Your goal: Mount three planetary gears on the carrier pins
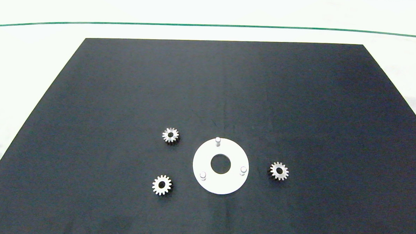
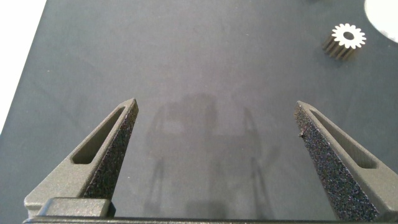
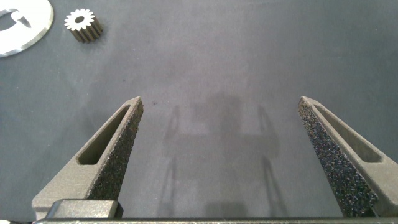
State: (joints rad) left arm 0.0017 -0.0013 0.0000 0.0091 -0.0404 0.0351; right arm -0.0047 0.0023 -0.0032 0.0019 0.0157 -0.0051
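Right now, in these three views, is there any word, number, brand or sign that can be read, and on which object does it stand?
None can be read in any view.
The white disc with its carrier pins: no marking visible.
The three planetary gears: bare metal, no stamp visible.
The black mat and the white table: plain.
The left gripper and right gripper, both open: no label on the fingers.

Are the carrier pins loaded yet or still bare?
Bare. All three carrier pins stand uncovered on the white disc, and the three planetary gears lie flat on the black mat beside it.
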